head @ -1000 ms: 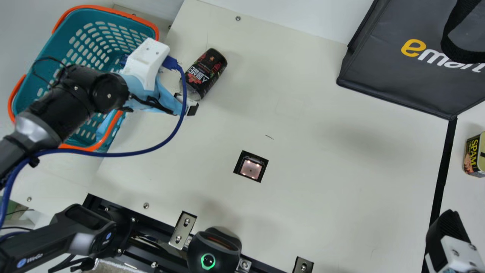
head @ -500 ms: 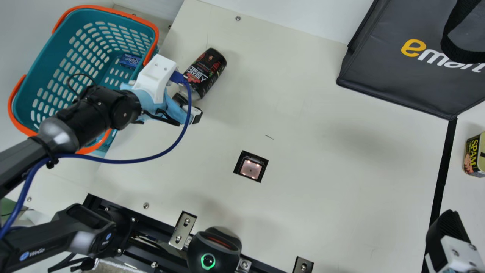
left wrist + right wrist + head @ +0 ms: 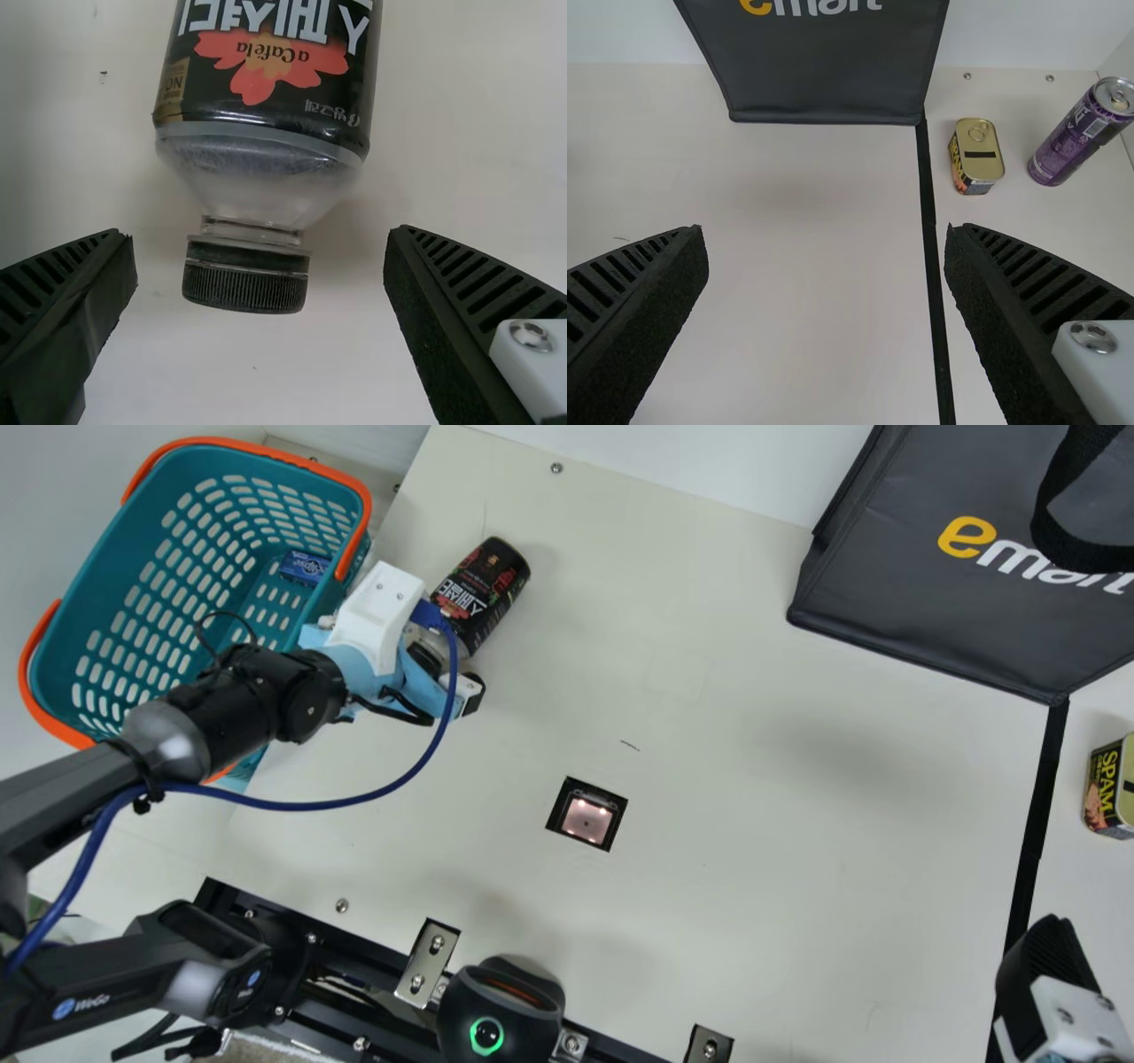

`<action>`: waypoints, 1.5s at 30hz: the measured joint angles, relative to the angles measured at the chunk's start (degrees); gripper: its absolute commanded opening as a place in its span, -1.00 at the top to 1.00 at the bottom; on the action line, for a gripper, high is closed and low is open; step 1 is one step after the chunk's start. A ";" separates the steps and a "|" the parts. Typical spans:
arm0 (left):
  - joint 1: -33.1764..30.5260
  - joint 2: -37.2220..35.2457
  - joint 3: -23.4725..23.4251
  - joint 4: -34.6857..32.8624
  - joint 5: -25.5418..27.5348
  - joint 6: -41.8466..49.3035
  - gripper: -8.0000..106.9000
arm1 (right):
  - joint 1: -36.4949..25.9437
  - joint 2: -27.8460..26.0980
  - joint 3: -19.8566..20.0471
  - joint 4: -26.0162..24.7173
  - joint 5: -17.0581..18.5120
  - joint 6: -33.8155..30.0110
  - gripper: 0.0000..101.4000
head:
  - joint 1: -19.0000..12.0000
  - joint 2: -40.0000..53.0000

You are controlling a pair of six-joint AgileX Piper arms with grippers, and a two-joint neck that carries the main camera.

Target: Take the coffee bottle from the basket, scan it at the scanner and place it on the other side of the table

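The coffee bottle (image 3: 483, 593) lies on its side on the table, right of the teal basket (image 3: 133, 593) in the main view. My left gripper (image 3: 447, 677) is at its cap end. In the left wrist view the black cap of the bottle (image 3: 245, 282) sits between the parted fingers of my left gripper (image 3: 261, 274), touching neither. My right gripper (image 3: 1045, 974) is at the main view's lower right edge; in the right wrist view the right gripper (image 3: 827, 283) stands open and holds nothing. The scanner window (image 3: 586, 818) glows in the table's middle.
A small blue pack (image 3: 303, 568) lies in the basket. A dark bag (image 3: 939, 602) stands at the back right. Past the black tape line (image 3: 929, 204) are a yellow tin (image 3: 976, 158) and a purple can (image 3: 1081, 133). A black device (image 3: 500, 1010) sits at the front edge.
My left gripper has moved right and toward the front edge, away from over the basket, and now stands around the cap end. The bottle has barely moved; my right arm is still.
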 measured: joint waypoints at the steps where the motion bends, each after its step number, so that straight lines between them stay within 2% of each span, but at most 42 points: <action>1: 0.00 0.00 0.08 -0.01 -0.11 0.11 -0.12 | 0.00 0.00 0.00 0.00 0.00 0.00 -0.87 | 0.00 0.00; 11: -0.12 -0.17 0.36 -0.39 0.27 0.86 1.00 | 0.00 0.00 0.00 0.00 0.01 0.00 -0.87 | 0.00 0.00; 23: 0.58 -3.21 -0.73 1.71 3.65 -0.66 1.00 | 0.00 0.00 0.00 0.00 0.01 0.00 -0.87 | 0.00 0.00; 45: -0.05 -9.62 -5.73 9.47 11.12 -9.22 1.00 | 0.00 0.00 0.00 0.00 0.01 0.00 -0.87 | 0.00 0.00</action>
